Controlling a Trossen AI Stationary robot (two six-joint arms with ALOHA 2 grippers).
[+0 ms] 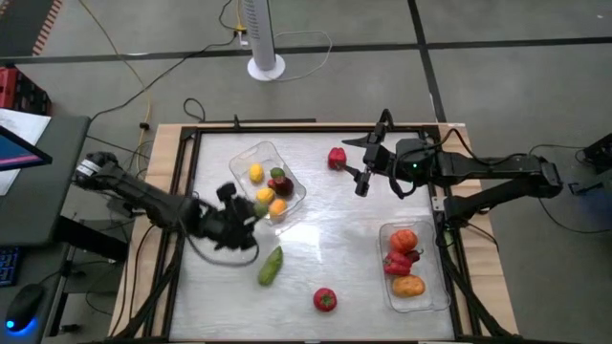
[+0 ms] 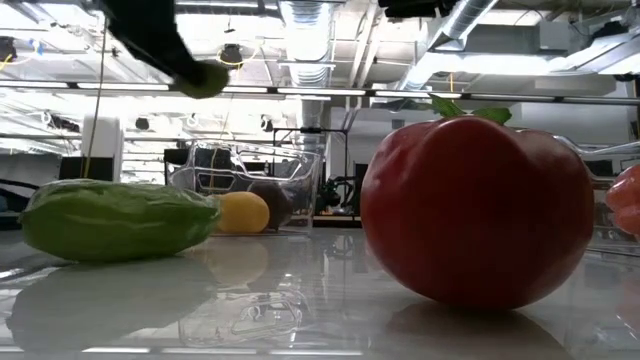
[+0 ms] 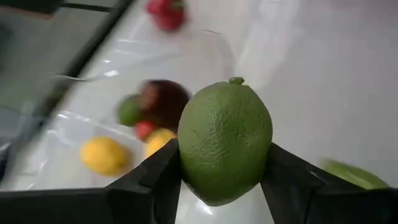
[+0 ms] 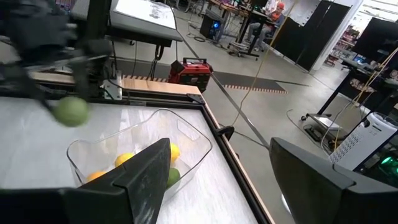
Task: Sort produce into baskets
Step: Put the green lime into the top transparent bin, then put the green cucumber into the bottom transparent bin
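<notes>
My left gripper (image 1: 241, 216) is shut on a green lime (image 3: 225, 140) and holds it in the air at the near edge of the left clear basket (image 1: 251, 153). This basket holds yellow, orange, green and dark purple pieces. My right gripper (image 1: 363, 180) is open and empty, just to the right of a red pepper (image 1: 337, 158) lying on the table at the far side. The right clear basket (image 1: 435, 287) holds a tomato, a red pepper and an orange piece. A green cucumber (image 1: 271, 265) and a red tomato (image 1: 325, 300) lie on the table near the front. My left gripper pinches the lime between its two fingers, by its two opposite sides (image 3: 186, 163). The lime's stem nub (image 3: 236, 80) points away from the wrist. The lime is lifted clear of the table and the basket; the low view (image 2: 205, 78) shows it high in the air.
A dark frame (image 1: 180, 191) runs around the white table top. Bare table lies between the two baskets. In the low view the tomato (image 2: 470, 210) and the cucumber (image 2: 115, 220) stand close in front, with the left basket (image 2: 300, 180) behind them.
</notes>
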